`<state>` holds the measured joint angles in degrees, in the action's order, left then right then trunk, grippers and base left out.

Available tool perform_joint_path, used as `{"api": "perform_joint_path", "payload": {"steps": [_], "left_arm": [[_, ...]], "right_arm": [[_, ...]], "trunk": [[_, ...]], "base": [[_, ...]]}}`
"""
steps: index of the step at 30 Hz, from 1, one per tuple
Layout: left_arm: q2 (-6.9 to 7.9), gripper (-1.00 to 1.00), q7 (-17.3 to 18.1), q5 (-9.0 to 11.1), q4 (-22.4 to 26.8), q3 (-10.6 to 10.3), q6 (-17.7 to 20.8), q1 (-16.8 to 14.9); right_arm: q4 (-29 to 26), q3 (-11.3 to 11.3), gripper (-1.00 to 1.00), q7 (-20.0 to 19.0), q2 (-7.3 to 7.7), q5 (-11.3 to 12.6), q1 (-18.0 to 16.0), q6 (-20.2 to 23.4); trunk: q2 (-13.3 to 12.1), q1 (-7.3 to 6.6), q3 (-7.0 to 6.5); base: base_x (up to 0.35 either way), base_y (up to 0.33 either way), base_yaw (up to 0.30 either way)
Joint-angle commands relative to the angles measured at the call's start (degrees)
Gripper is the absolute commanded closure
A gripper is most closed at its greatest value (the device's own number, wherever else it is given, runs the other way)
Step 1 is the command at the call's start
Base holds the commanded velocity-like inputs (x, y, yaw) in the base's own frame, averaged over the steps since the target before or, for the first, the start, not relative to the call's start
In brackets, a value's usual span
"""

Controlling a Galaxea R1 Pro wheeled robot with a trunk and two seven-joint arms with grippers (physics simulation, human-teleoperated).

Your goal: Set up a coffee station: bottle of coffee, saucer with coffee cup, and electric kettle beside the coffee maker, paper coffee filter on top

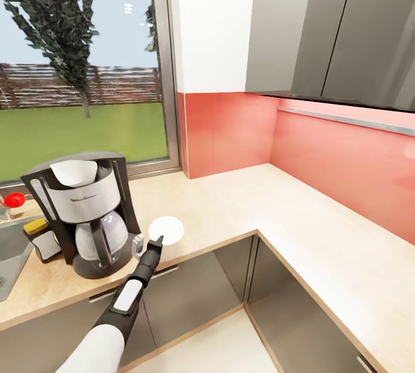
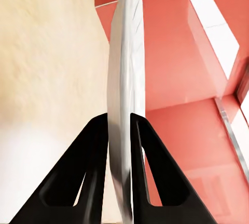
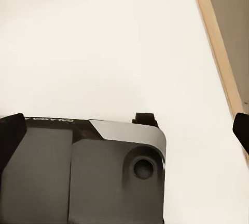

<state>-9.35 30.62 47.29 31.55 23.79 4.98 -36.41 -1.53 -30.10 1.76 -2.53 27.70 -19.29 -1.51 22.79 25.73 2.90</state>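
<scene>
Saucer, a small round white plate with a plain flat face, sits low and left of centre in the head view, just right of the black and silver drip coffee maker with its glass carafe. The left gripper reaches up from the bottom of that frame on a black and white arm and pinches the saucer's near rim. In the left wrist view the saucer shows edge-on as a thin, pale grey-white disc rising through the middle of the frame, slightly glossy, with the two black fingers pressed against its two faces. A white paper coffee filter lies in the open top of the coffee maker. The beige speckled countertop runs along the corner under a coral-red backsplash, with grey wall cabinets at upper right. At far left stand a yellow sponge and a red-topped object beside the sink. In the right wrist view the right gripper hangs over a pale floor, its fingers spread wide open.
</scene>
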Motion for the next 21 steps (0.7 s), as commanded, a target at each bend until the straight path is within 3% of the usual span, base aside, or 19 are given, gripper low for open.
{"api": "perform_joint_path", "payload": {"steps": [1, 21], "left_arm": [[-0.05, 1.00, 0.23, 0.34, 0.00, 0.29, 0.46, -0.04], [-0.05, 1.00, -0.21, 0.59, -0.06, 0.44, 0.49, 0.11]], "right_arm": [[0.03, -0.49, -1.00, 0.17, -0.02, 0.52, -0.05, -0.16], [0.03, -0.49, -1.00, 0.17, -0.02, 0.53, -0.05, -0.16]], "trunk": [[0.13, 0.05, 0.13], [0.13, 0.05, 0.13]], "base": [[0.157, 0.000, 0.000], [0.077, 0.000, 0.000]]}}
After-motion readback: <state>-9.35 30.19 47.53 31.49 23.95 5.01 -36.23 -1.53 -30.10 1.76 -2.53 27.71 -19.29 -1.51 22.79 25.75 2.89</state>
